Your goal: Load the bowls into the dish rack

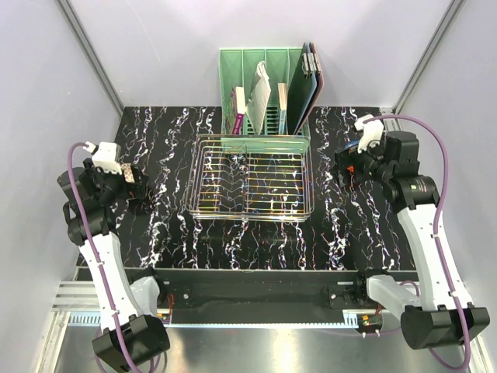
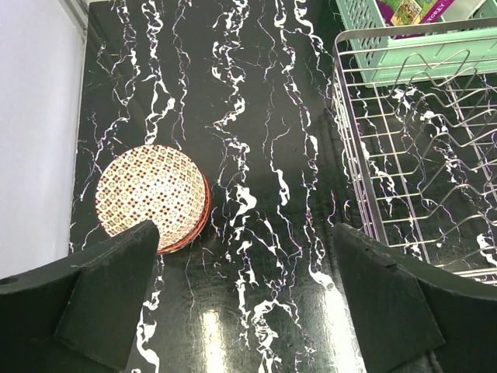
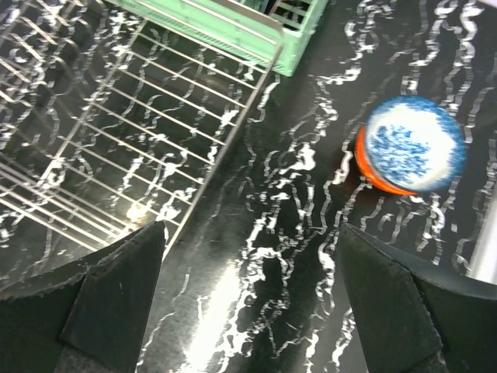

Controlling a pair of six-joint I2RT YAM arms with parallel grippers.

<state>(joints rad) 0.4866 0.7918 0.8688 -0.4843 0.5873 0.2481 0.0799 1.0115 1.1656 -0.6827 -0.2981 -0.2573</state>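
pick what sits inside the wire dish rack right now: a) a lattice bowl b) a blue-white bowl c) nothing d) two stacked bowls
c, the dish rack shows only bare wires, with the lattice bowl lying outside on its left and the blue-white bowl outside on its right.

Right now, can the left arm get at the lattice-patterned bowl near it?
Probably yes. The bowl stands upright on bare table just ahead of the left arm's wide-open jaws, nothing between them; the dish rack stands off to the other side.
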